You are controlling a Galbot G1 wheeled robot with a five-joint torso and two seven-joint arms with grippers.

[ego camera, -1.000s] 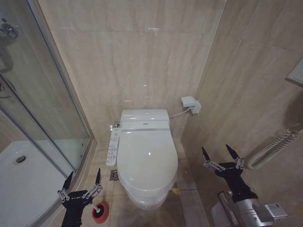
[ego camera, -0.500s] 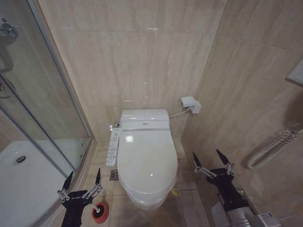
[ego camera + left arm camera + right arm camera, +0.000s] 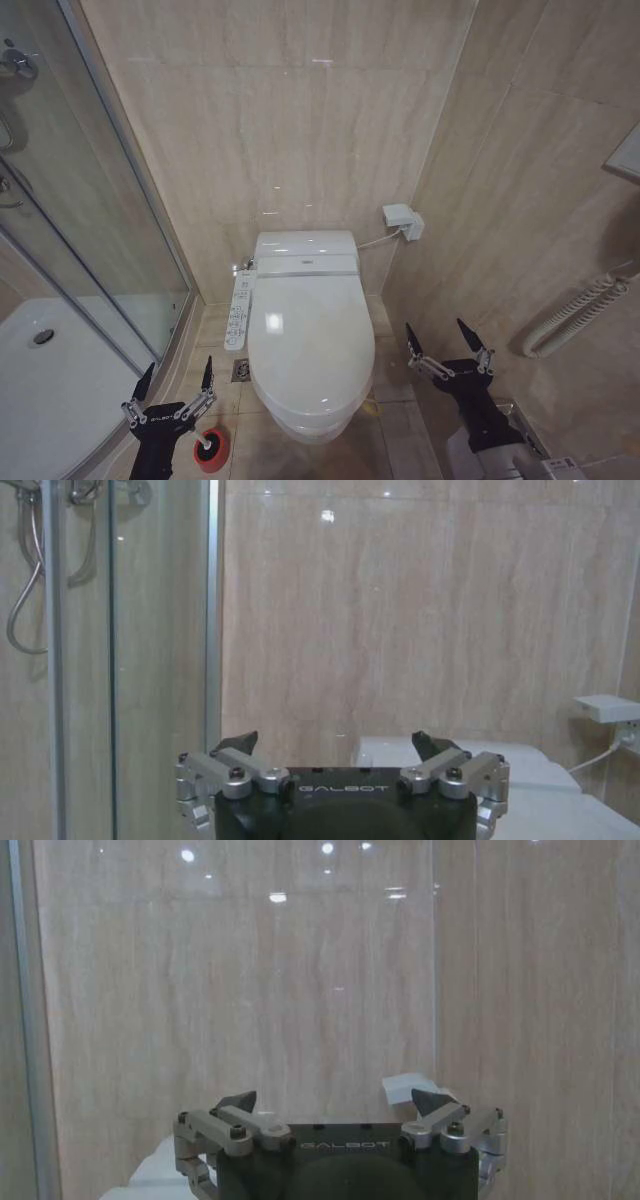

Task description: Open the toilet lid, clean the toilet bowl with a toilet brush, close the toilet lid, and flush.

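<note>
Lid (image 3: 305, 335) is nearly down on the bowl (image 3: 300, 425), still sinking, so step one, opening it, is done. My right gripper (image 3: 447, 350) hangs right of the toilet at about the lid's front half, fingers spread wide, holding nothing. To lift it again I'd hook a finger under the lid's front or side rim, not the seat below it, then swing it up toward the tank (image 3: 305, 252). My left gripper (image 3: 172, 385) sits low left, also wide and empty, just above the red holder (image 3: 211, 446) on the floor; brush handle not clear to me. Side wall (image 3: 540, 180) is close on my right, button strip (image 3: 239, 312) and shower glass (image 3: 100, 220) on the left.
</note>
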